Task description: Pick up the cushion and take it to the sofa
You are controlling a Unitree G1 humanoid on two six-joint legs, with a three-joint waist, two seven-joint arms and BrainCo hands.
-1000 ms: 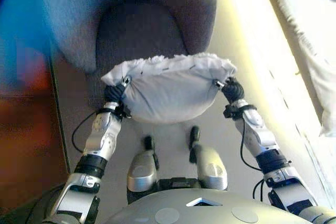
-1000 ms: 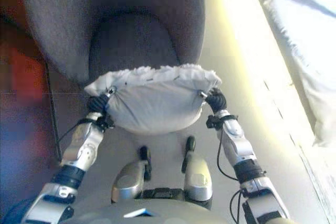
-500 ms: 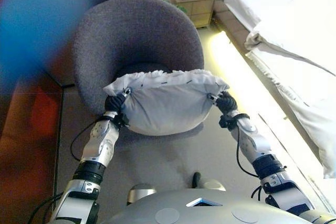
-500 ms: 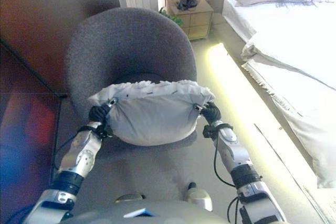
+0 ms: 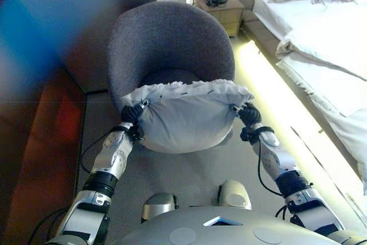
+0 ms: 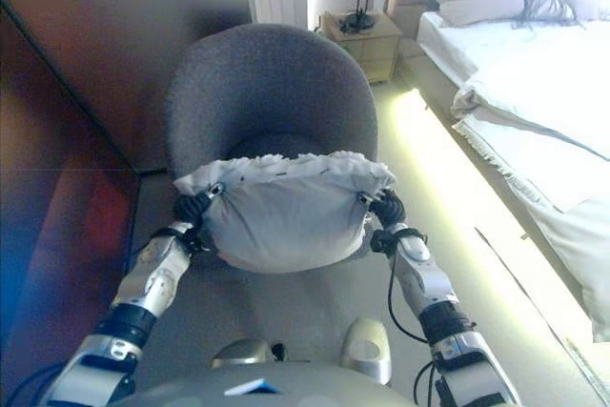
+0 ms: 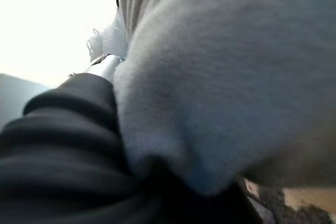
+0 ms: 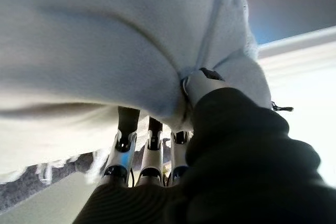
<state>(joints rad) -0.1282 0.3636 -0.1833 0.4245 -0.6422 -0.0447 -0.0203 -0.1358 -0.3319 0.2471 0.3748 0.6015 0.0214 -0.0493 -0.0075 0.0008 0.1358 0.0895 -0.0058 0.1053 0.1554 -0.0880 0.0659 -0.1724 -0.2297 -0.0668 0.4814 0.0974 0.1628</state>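
Observation:
The cushion (image 5: 186,116) is pale grey with a frilled upper edge, and it hangs in the air between my two hands. My left hand (image 5: 133,116) grips its left corner, the thumb (image 7: 105,66) pressed into the fabric. At the right corner my right hand (image 5: 248,114) does the same, with fingers (image 8: 126,140) under the cushion (image 8: 94,40) and the thumb dug into its side. The sofa, a round dark grey tub chair (image 5: 172,38), stands just beyond the cushion, and the cushion's far edge overlaps the front of its seat.
A bed (image 5: 321,32) with white covers and pillows runs along the right, with a bright light strip (image 5: 275,96) at its base. Behind the chair stands a wooden nightstand (image 5: 221,7). A dark wall panel (image 5: 40,142) closes off the left side.
The camera has lifted and swung, so the whole chair and the bed now show. The cushion stays held between both hands in front of the chair's seat.

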